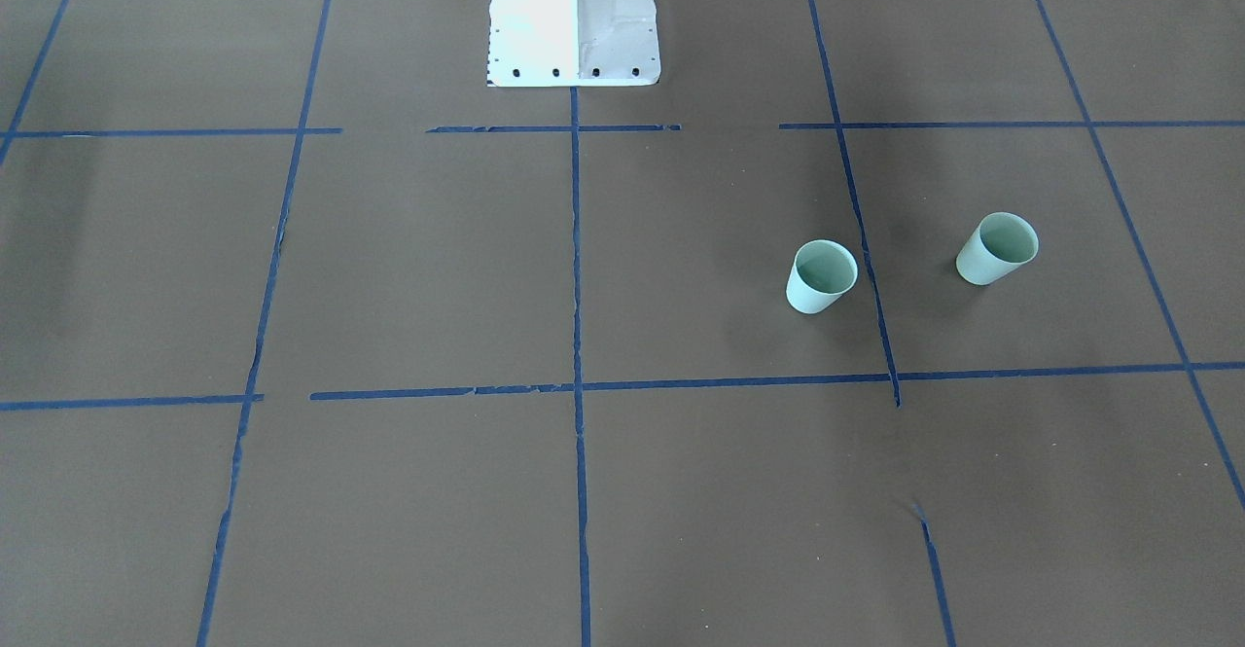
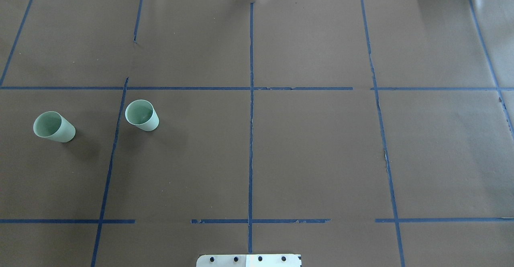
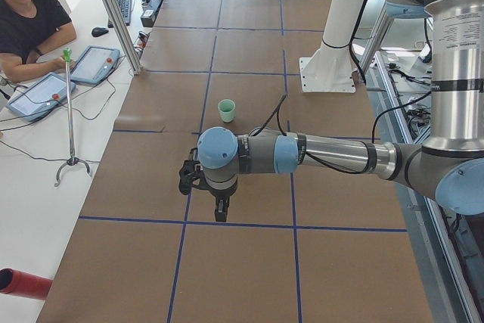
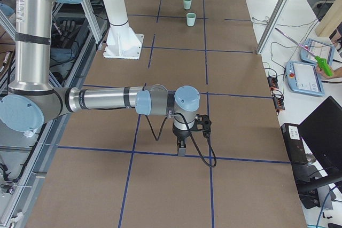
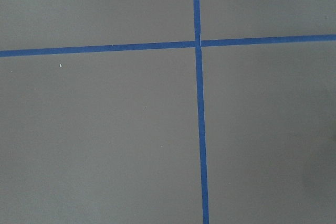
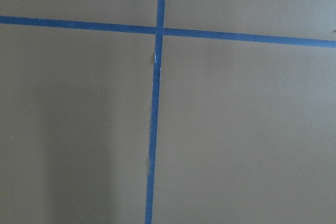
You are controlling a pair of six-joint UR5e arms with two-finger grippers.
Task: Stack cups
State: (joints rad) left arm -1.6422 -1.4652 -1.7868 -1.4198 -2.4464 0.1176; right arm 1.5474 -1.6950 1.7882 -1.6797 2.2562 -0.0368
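Left on desk (image 2: 313, 150) | outer cup (image 2: 54, 127), inner cup (image 2: 141, 115) apart | unstacked | next: we reach one | left tool (image 3: 220, 211), right tool (image 4: 181, 148): opening untellable

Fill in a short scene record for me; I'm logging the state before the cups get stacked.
cup 1: small pale mint-green tapered cup, upright, far on the robot's left
cup 2: matching mint-green tapered cup, upright, nearer the centre
relation: apart, unstacked, blue tape line between them
left gripper: over the brown table cover, open or shut unclear
right gripper: likewise
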